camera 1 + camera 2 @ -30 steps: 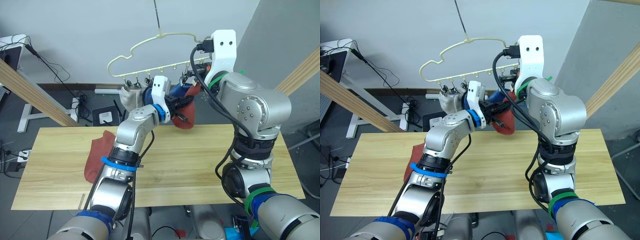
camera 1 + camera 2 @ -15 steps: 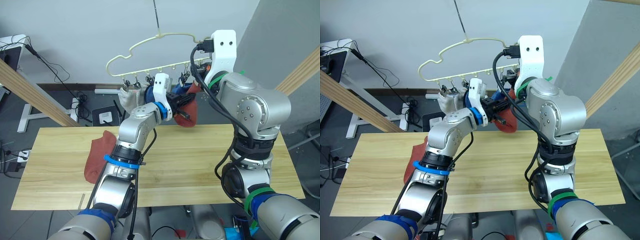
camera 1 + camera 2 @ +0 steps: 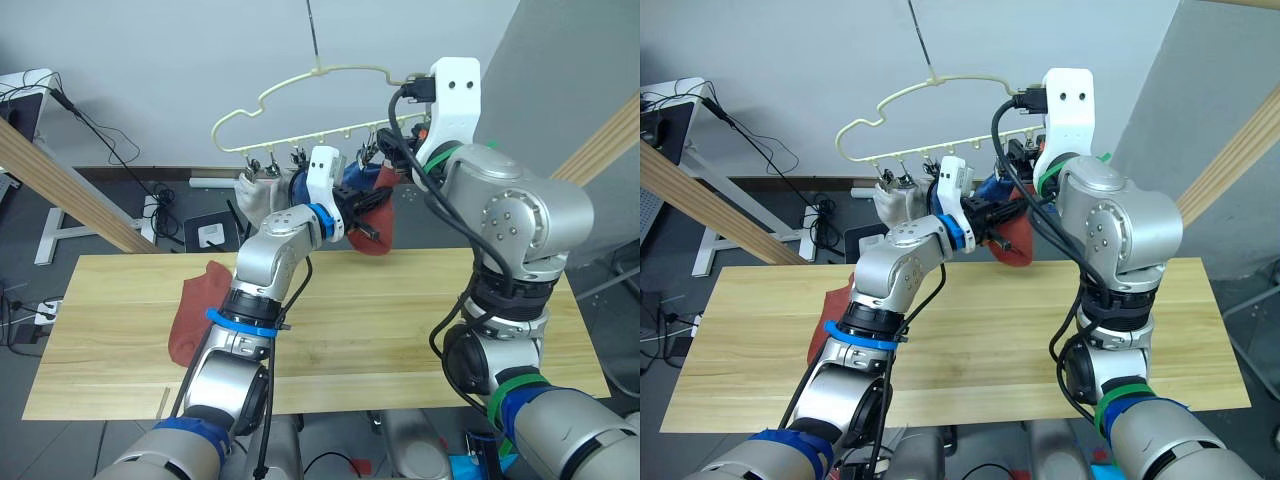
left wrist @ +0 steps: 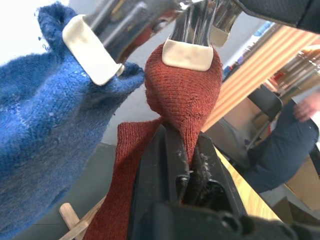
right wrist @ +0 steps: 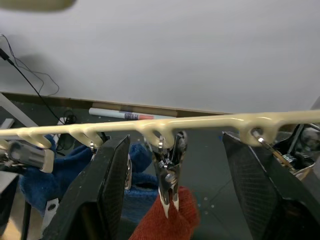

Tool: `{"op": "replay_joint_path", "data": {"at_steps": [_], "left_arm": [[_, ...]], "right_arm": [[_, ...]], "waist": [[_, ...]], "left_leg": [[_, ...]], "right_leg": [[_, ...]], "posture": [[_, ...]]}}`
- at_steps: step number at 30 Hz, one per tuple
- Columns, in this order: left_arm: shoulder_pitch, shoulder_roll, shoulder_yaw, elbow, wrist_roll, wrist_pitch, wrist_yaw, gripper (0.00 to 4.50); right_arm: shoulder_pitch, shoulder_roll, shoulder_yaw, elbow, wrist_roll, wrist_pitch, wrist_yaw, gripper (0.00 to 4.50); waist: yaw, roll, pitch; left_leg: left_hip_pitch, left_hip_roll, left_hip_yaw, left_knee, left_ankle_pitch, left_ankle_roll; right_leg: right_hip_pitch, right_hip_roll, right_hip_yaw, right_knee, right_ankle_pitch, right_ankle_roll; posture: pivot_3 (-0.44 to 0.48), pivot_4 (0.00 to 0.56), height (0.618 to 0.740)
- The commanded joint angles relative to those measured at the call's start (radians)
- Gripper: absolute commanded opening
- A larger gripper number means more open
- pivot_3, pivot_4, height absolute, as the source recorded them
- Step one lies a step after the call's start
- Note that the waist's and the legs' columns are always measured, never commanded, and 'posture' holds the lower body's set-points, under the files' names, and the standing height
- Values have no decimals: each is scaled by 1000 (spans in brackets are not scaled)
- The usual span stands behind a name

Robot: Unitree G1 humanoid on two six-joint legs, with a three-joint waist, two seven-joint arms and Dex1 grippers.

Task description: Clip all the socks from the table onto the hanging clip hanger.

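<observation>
Rust-red sock point(image 4: 182, 90), soft limp knit, pinched at bunched cuff by left hand point(image 4: 181, 165), fed into silver clip point(image 5: 167, 175). Right hand point(image 5: 175, 200) spread open around clip. Second rust-red sock point(image 3: 195, 310) left on counter point(image 3: 400, 320), at 9 o'clock.

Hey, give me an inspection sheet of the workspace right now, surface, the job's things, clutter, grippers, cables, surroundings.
Surface: the table, light wood planks, one rust-red sock lying at its left part.
Job's things: the clip hanger hangs on a thin hook; a light grey sock and a blue sock hang from clips; a second rust-red sock sits in a clip.
Clutter: nothing seen.
Grippers: left gripper shut on the second rust-red sock just below its clip; right gripper open, jaws either side of that clip.
Cables: black cables on the floor and wall at far left.
Surroundings: wooden poles, a seated person.
</observation>
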Motion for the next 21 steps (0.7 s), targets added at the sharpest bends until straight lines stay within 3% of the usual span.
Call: {"op": "replay_joint_path", "data": {"at_steps": [1,7,12,21], "left_arm": [[9,10,-15,-69,-25,8,-37,1377],[52,63,-25,-174,-24,51,-45,3191],[89,116,-24,-266,-34,88,-61,3191],[221,298,22,-498,-97,165,-110,3191]], "right_arm": [[-26,-4,-39,-98,38,65,29,3075],[-31,15,-111,-176,69,184,60,3075],[3,9,-119,-207,113,190,72,3075],[61,-75,-98,-273,186,190,53,3075]], "waist": [[-1,0,0],[-9,0,0],[-23,0,0],[-36,0,0]], "left_leg": [[0,0,0,0,0,0],[0,0,0,0,0,0],[0,0,0,0,0,0],[0,0,0,0,0,0]], "right_leg": [[0,0,0,0,0,0],[0,0,0,0,0,0],[0,0,0,1,0,0],[0,0,1,1,0,0]], "posture": [[-239,351,740],[-263,342,740],[-263,342,740],[-282,321,740]]}}
